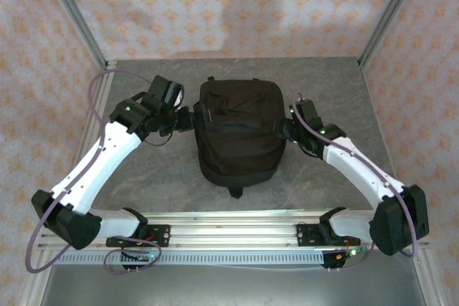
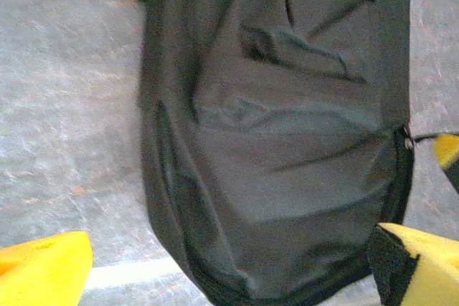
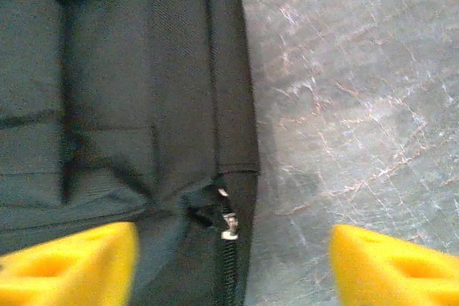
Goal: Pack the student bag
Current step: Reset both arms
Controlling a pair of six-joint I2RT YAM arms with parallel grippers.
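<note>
The student bag [image 1: 239, 134], a black soft backpack, lies flat in the middle of the grey table, its rounded top toward the near edge. My left gripper [image 1: 188, 120] is at the bag's left side. In the left wrist view its yellow fingers [image 2: 43, 270] stand wide apart and open, with the bag [image 2: 287, 141] lying between and beyond them. My right gripper [image 1: 285, 130] is at the bag's right side, also open. Its fingers [image 3: 394, 266] straddle the bag's edge [image 3: 122, 105], and a metal zip slider [image 3: 228, 223] lies on that edge between them. Neither gripper holds anything.
The grey mottled table [image 1: 143, 177] has bare room on both sides of the bag and behind it. An aluminium rail [image 1: 229, 223] with the arm bases runs along the near edge. Patterned walls and metal posts [image 1: 75, 16] close in the back and sides.
</note>
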